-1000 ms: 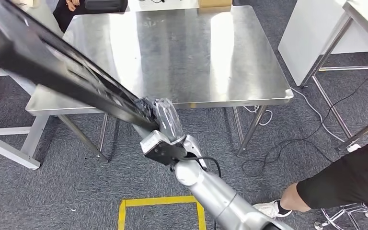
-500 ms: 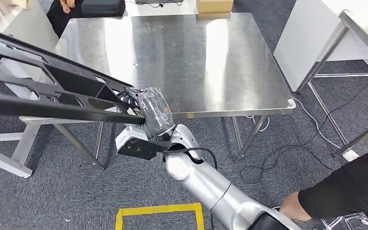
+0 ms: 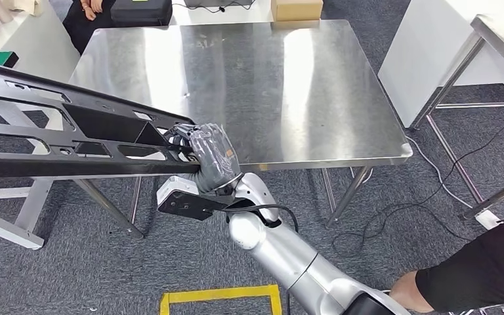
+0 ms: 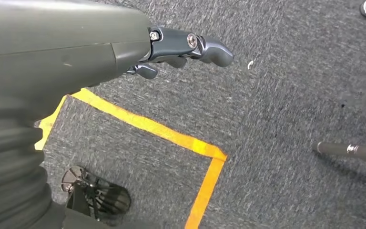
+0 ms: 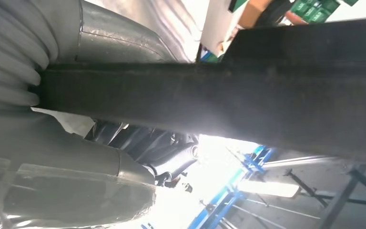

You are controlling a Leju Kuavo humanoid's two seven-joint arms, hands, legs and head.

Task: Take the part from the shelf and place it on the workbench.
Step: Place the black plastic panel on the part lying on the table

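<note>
Near the middle of the front edge of the shiny steel tabletop (image 3: pixel 249 79), the right robot hand (image 3: pixel 211 157), wrapped in clear plastic film, is clamped on one end of the part (image 3: pixel 72 134), a long flat black frame with angular cut-outs. It hangs in air over the tabletop's front left part, reaching past its left edge. Above grey carpet with yellow tape (image 4: pixel 171 136), the left robot hand (image 4: pixel 181 47) holds nothing, its dark fingers loosely curled but apart.
</note>
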